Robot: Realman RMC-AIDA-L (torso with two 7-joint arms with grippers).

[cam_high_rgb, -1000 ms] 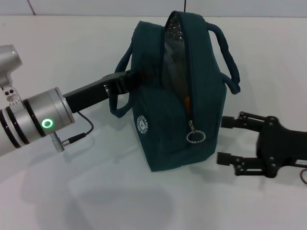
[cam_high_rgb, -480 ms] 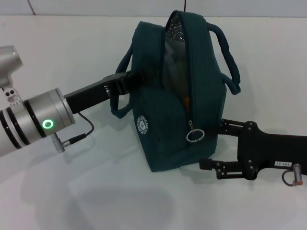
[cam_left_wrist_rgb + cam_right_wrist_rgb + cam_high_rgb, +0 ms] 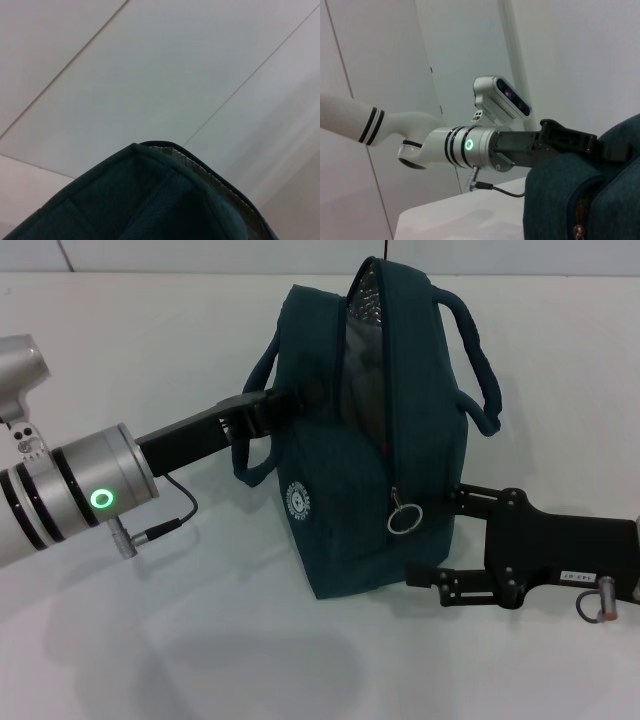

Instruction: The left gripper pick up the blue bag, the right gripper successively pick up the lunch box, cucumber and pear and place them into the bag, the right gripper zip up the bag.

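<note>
Head view: the blue bag point(image 3: 385, 430) stands upright on the white table point(image 3: 150, 640), its zipper open along the top and down most of the near end, exposing a silvery lining. The metal ring pull point(image 3: 404, 517) hangs low on the near end, beside the small round white logo point(image 3: 296, 499). Two loop handles stick out from the bag, one on each side.

The left end effector point(image 3: 275, 402) reaches in from the left and is clenched on the blue bag at its upper left edge, next to the left handle; the arm's silver cuff shows a green ring light point(image 3: 100, 499).

The right end effector point(image 3: 432, 538) lies low at the bag's right near corner with its fingers spread apart, the upper one touching or just beside the fabric, the lower one near the bag's base. It grasps nothing.

Right wrist view: the left arm with its ring light and the bag's corner point(image 3: 580, 200).
</note>
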